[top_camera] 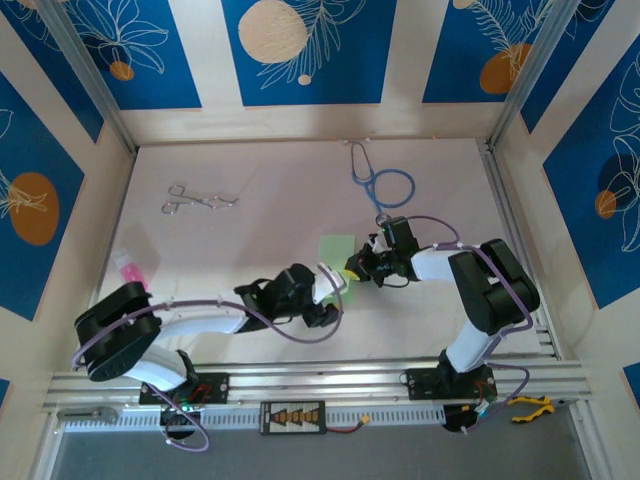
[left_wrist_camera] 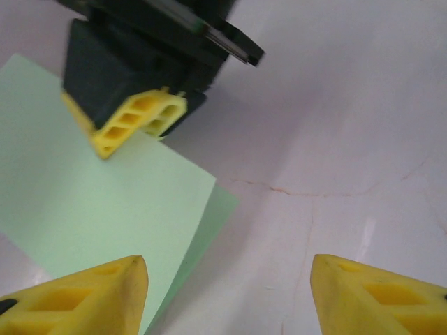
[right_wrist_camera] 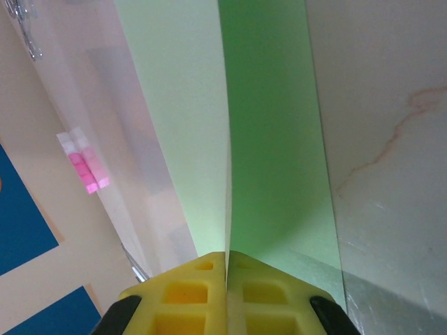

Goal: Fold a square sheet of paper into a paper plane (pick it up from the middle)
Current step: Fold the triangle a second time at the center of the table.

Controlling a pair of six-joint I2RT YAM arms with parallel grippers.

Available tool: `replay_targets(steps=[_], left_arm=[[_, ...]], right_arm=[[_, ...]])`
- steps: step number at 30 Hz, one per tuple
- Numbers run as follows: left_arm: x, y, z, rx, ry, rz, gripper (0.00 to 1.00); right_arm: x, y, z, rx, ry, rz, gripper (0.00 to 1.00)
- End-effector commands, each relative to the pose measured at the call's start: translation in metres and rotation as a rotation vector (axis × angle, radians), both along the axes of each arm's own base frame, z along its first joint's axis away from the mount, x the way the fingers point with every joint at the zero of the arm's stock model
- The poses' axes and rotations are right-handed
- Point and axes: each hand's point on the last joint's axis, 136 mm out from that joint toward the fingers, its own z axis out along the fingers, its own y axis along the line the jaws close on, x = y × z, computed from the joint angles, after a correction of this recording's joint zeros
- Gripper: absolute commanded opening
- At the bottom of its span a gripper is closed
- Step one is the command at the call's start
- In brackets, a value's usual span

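Right gripper [right_wrist_camera: 227, 257] clenched: I see its yellow fingers [right_wrist_camera: 188, 296] pressed together on a raised fold of the square sheet of paper [right_wrist_camera: 272, 139]. From the tips the pale green sheet runs away across the table [right_wrist_camera: 391, 105]. Left gripper [left_wrist_camera: 227, 283] stands spread with nothing between its fingers; the sheet's edge lies just beside one finger [left_wrist_camera: 91, 293]. Beyond the right gripper, close by, I note a blue stethoscope [top_camera: 385, 185].

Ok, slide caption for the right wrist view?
Right gripper shut on the bent square sheet of paper, pale table beyond.
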Motion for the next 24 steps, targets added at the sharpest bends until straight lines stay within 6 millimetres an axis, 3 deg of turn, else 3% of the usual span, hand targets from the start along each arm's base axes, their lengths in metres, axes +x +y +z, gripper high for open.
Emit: replay_targets(steps=[1, 6, 15, 24], left_arm=[[0.015, -0.012, 0.004, 0.072, -0.163, 0.006, 0.64], [0.019, -0.025, -0.004, 0.114, -0.227, 0.023, 0.64], [0.033, -0.024, -0.012, 0.168, -0.270, 0.082, 0.60], [0.035, -0.028, -0.018, 0.184, -0.268, 0.077, 0.51]], right_arm=[[-0.002, 0.003, 0.007, 0.011, 0.007, -0.007, 0.02], [-0.002, 0.004, 0.008, 0.009, 0.009, 0.000, 0.02], [-0.003, 0.004, 0.009, 0.010, 0.008, 0.002, 0.02], [-0.002, 0.005, 0.012, 0.008, 0.003, 0.011, 0.02]])
